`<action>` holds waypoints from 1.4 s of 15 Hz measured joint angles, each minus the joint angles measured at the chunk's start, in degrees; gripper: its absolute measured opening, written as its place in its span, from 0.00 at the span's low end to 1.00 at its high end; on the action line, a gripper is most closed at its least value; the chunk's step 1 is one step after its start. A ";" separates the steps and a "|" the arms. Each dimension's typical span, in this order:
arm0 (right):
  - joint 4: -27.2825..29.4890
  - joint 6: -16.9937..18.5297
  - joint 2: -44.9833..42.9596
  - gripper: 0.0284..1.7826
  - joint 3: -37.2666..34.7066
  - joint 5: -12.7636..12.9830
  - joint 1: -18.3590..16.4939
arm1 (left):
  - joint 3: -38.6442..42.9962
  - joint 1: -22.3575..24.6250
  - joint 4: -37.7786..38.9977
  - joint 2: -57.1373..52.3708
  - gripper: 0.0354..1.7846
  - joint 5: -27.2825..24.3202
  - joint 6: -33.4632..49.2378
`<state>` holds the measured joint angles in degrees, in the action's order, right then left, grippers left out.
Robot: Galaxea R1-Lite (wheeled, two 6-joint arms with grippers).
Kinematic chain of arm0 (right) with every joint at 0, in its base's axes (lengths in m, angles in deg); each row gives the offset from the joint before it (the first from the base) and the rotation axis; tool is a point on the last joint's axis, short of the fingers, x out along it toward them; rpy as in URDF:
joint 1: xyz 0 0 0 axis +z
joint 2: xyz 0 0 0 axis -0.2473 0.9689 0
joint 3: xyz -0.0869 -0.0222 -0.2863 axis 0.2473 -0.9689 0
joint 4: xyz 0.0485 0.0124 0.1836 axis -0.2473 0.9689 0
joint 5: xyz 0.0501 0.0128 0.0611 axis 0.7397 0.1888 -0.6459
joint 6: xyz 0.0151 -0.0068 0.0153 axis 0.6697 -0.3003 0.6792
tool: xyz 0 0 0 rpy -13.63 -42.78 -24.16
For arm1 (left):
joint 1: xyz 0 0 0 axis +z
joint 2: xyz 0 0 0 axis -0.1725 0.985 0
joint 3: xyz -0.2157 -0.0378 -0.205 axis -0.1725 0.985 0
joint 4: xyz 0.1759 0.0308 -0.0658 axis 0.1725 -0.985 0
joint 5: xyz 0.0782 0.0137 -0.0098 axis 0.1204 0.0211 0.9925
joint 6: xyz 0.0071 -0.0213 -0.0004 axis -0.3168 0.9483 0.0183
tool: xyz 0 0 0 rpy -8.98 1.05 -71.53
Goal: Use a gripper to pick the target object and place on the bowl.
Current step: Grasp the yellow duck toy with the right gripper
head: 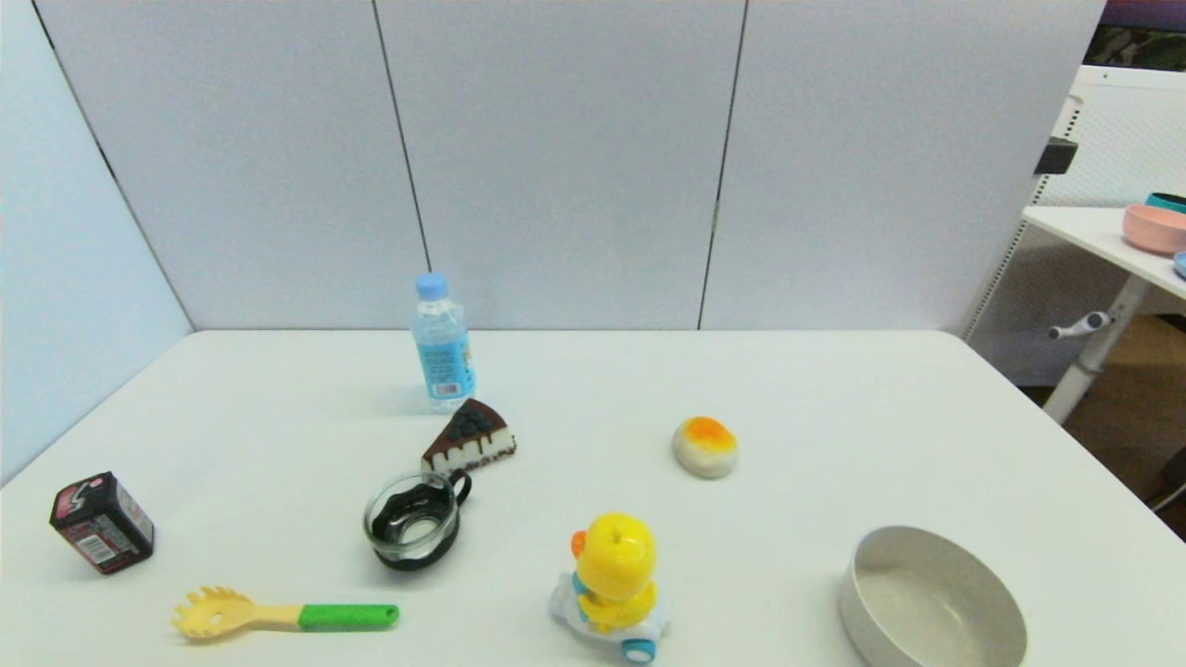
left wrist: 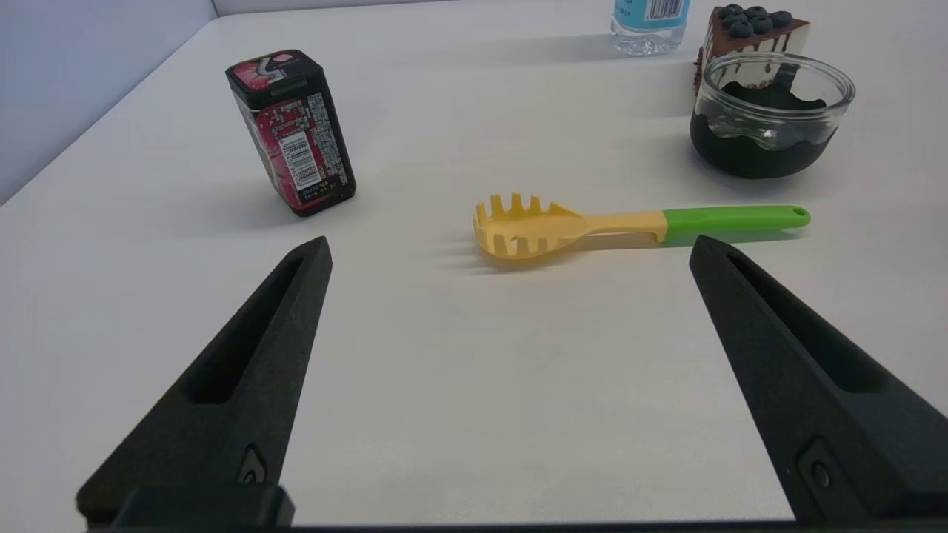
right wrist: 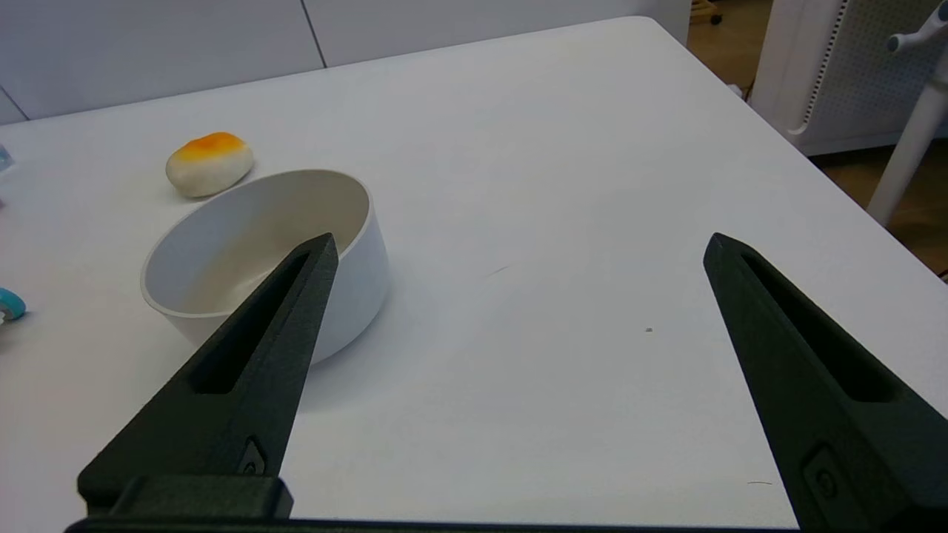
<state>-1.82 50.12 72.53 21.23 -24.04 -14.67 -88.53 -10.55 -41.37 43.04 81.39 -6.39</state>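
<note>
The yellow duck toy (head: pixel 613 579) with orange beak stands on its white wheeled base near the table's front middle. Only a blue wheel (right wrist: pixel 9 305) of it shows in the right wrist view. The grey-beige bowl (head: pixel 931 600) sits empty at the front right, apart from the duck; it also shows in the right wrist view (right wrist: pixel 222 252). Neither gripper shows in the head view. My left gripper (left wrist: pixel 511 248) is open and empty over bare table near the front left. My right gripper (right wrist: pixel 518 244) is open and empty, beside the bowl on the side away from the duck.
A glass cup with black handle (head: pixel 414 519), a cake slice (head: pixel 471 437), a water bottle (head: pixel 443 345), a white-and-orange bun (head: pixel 706 446), a black-red box (head: pixel 102 522) and a yellow-green pasta spoon (head: pixel 278 615) lie about. A side table with a pink bowl (head: pixel 1154 227) stands right.
</note>
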 joint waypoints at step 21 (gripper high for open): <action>-0.30 -2.07 39.60 0.96 52.31 -4.28 13.75 | -0.05 0.00 -0.02 0.00 0.96 0.00 0.00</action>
<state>-2.13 48.05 112.13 73.54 -28.32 -0.92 -88.58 -10.55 -41.39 43.04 81.39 -6.39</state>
